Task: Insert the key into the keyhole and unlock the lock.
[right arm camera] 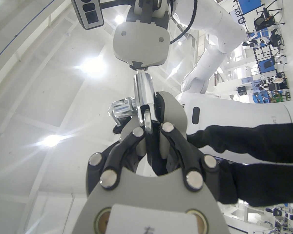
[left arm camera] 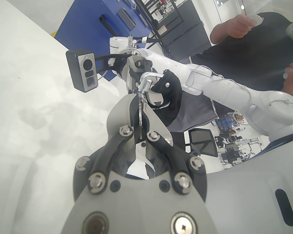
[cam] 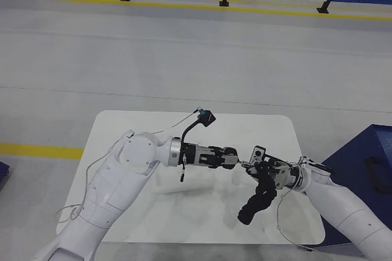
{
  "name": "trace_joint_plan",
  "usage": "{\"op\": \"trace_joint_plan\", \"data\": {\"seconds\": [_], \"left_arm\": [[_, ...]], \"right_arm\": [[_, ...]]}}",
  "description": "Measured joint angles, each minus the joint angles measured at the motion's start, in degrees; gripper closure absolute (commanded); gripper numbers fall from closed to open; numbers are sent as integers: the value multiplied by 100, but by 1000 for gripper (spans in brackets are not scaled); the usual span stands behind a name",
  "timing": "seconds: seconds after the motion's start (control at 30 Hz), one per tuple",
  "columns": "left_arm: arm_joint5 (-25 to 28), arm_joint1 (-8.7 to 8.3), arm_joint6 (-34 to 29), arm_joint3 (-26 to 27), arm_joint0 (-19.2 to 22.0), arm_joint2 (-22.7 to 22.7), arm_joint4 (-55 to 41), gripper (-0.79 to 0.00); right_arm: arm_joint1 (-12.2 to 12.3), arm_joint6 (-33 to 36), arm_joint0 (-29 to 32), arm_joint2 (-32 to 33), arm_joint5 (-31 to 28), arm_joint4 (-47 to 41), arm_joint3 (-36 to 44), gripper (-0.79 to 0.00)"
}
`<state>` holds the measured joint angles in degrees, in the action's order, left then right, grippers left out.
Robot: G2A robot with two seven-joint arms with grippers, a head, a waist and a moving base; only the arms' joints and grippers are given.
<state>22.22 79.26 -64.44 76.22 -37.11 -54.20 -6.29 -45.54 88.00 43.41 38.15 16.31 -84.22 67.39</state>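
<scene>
I find no clear word or number. A white label [right arm camera: 150,221] at the base of my right gripper [right arm camera: 152,109] carries a small dark mark, cut off at the edge; a banner [right arm camera: 239,16] in the hall behind bears large letters, partly hidden.

The left arm [cam: 140,160] and the right arm [cam: 343,205] reach toward each other, forearms roughly level, grippers almost tip to tip in mid-air. The left gripper [left arm camera: 139,103] has its fingers pinched flat on the key [left arm camera: 140,119]. The right gripper [right arm camera: 149,113] clamps the lock [right arm camera: 142,87].
</scene>
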Motion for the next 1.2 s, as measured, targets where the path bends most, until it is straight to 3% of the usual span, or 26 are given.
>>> {"op": "trace_joint_plan", "data": {"seconds": [0.2, 0.67, 0.93, 1.03, 1.2], "left_arm": [[350, -135, 333, 187, -289, -484, 143, -785], [234, -150, 387, 240, -319, -504, 304, -785], [42, -231, 980, 1121, -780, -491, 1226, -785], [-194, -205, 911, 1166, -807, -257, 1213, -785], [-564, -122, 1167, 887, -562, 159, 1671, -785]], "right_arm": [[88, 0, -254, -383, 0, -793, -327, 0], [99, -127, -316, -366, -129, -637, -364, 0], [256, -2516, 9, 317, -2827, 1089, -32, 0], [339, -3153, 194, 533, -3502, 1918, 259, 0], [450, -3740, 606, 862, -3963, 2696, 821, 0]]}}
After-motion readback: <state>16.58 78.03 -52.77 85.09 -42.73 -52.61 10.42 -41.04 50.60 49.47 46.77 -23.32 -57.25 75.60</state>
